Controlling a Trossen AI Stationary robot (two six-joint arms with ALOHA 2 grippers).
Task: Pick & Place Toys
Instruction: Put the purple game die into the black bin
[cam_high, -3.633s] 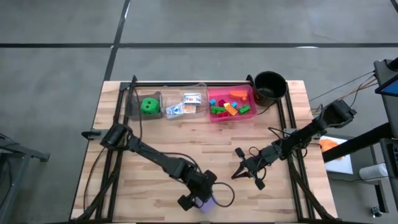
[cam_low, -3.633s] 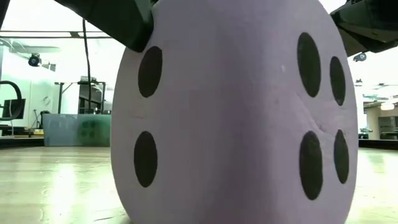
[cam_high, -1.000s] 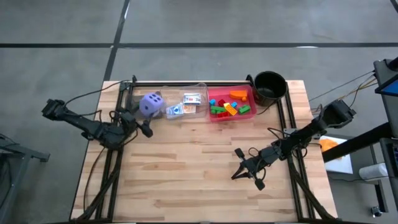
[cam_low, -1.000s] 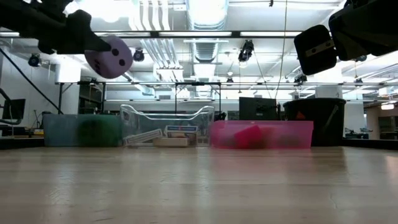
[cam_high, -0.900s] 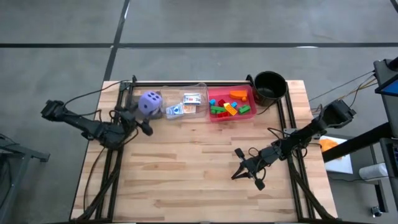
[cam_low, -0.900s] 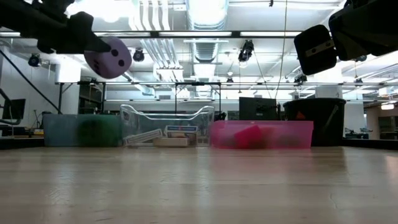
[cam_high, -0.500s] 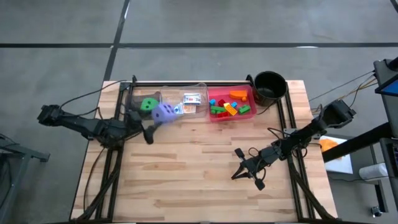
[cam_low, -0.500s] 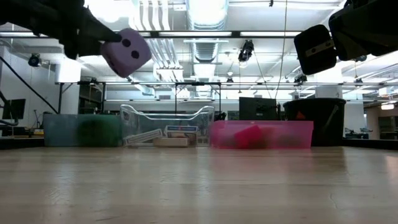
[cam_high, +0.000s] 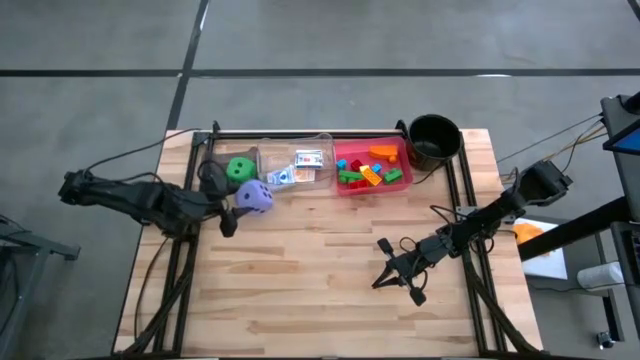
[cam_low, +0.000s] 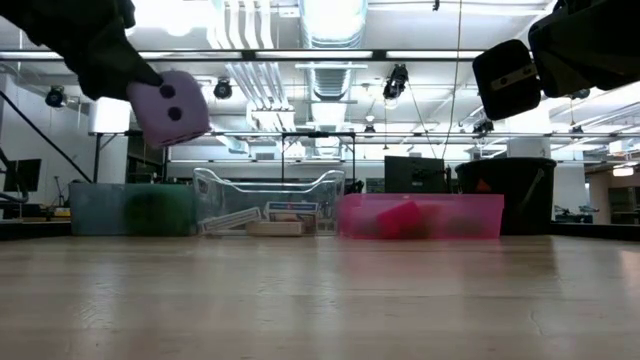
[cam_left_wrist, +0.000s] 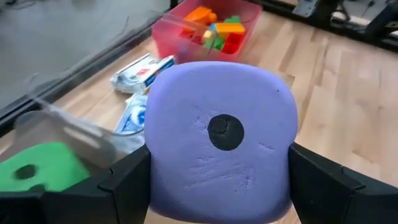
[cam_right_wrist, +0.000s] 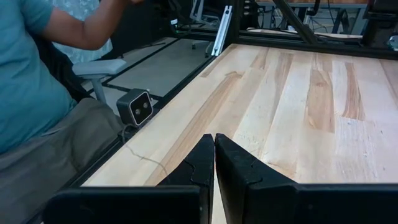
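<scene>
One purple die (cam_high: 254, 197) clamped in the left gripper (cam_high: 240, 205), held above the table (cam_high: 320, 290) near the grey tray (cam_high: 215, 165) (wrist view alone showed its single pip), right gripper (cam_high: 383, 274) pinched shut, empty, idle mid-table.

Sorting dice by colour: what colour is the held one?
Purple die with black dots; left wrist view shows it best.

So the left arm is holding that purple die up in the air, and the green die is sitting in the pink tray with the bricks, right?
Not quite. The left gripper does hold the purple die off the table, but the high view shows the green die in the grey tray at the left end of the row, not in the pink tray, which holds only the bricks.
</scene>
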